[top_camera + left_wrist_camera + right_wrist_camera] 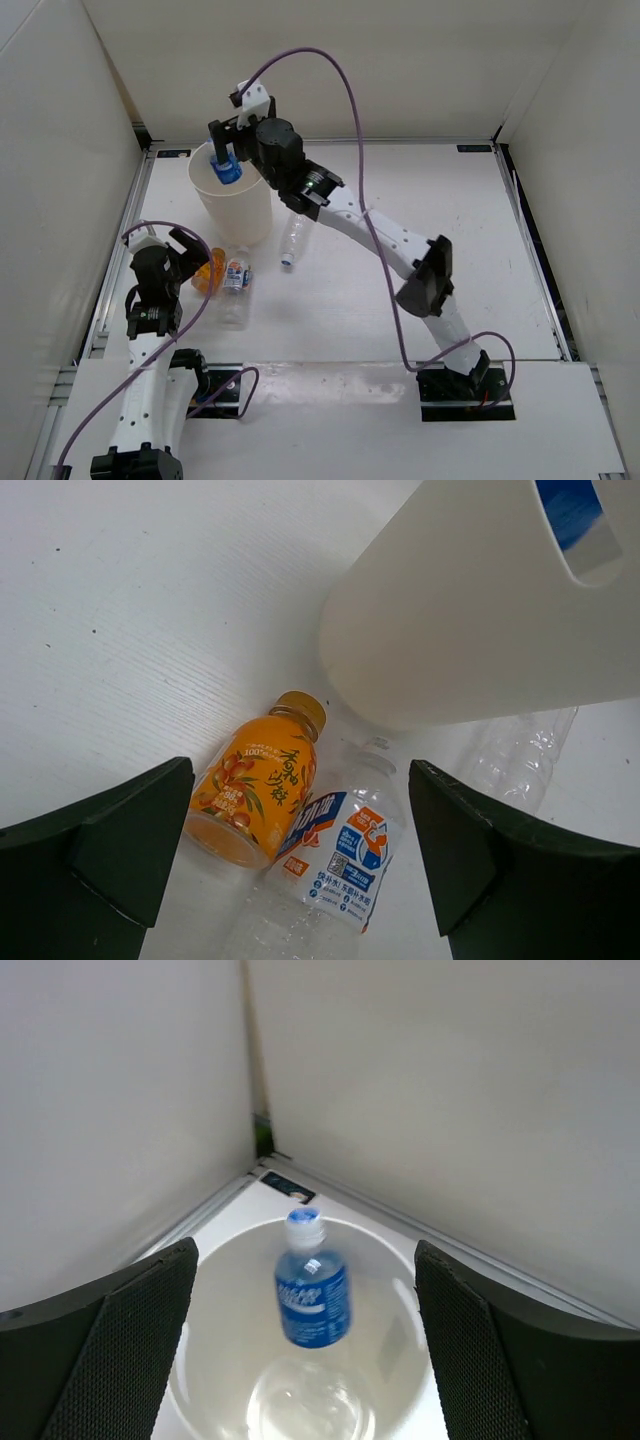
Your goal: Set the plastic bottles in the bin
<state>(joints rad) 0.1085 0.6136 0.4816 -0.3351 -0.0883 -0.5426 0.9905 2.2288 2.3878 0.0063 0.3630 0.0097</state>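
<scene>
The cream-white bin (238, 215) stands at the back left of the table. My right gripper (228, 145) is open above its rim. The blue-label bottle (311, 1295) is blurred inside the bin (225, 1260), free of the fingers; it also shows from above (226, 170). The orange bottle (256, 780) and the white-blue-red label bottle (335, 855) lie side by side under my open left gripper (300, 870), which hangs above them (180, 250). The plain clear bottle (291, 238) lies to the right of the bin.
White walls close in the table at the back and both sides. The bin wall (470, 610) stands just beyond the two lying bottles. The plain clear bottle (515, 755) lies by the bin's base. A purple cable (350, 100) arcs over the right arm.
</scene>
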